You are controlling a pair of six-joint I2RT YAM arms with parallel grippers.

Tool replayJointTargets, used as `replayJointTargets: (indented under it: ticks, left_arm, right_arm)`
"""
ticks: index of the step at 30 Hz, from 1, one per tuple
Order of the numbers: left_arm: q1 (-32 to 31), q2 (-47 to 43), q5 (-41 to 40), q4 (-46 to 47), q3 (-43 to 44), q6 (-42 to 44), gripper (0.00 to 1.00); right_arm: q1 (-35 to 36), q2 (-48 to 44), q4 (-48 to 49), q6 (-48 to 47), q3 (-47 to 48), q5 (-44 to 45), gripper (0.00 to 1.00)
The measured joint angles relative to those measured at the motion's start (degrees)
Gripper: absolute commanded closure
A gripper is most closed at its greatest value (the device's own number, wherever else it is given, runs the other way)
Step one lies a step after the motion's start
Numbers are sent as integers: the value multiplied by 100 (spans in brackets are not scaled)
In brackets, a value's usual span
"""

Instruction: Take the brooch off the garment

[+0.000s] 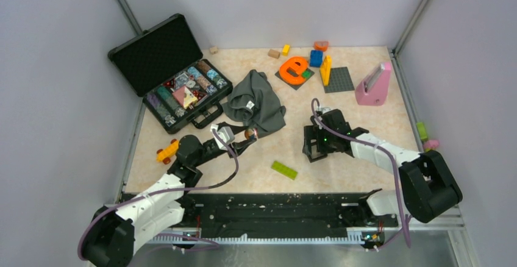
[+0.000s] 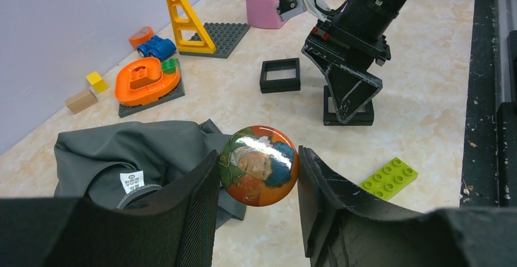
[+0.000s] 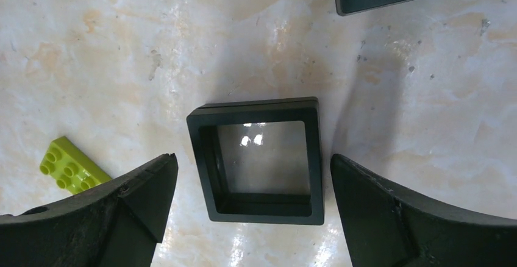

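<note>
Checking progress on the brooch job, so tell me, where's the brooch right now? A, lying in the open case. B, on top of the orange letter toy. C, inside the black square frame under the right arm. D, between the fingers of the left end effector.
D: the left wrist view shows the brooch clamped in the left end effector, beside the shirt.
</note>
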Motion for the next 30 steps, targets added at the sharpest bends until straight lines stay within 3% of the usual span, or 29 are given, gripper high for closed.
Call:
replayJointTargets:
  ticks: [3,13,21,30]
  left_arm:
    - [0,0,-28,-4,0,15,71]
    - [-7,2,-31,-63,0,72,72]
    - [-13,2,-31,-114,0,94,72]
    - [-24,4,-24,-142,0,98,72]
  right_arm:
    - [44,61,-149,-28,90,153,9]
    - [164,203,-369,-125,214,575,9]
    - [258,247,-413,-164,245,605,27]
    - [264,177,-551,-105,363,466,30]
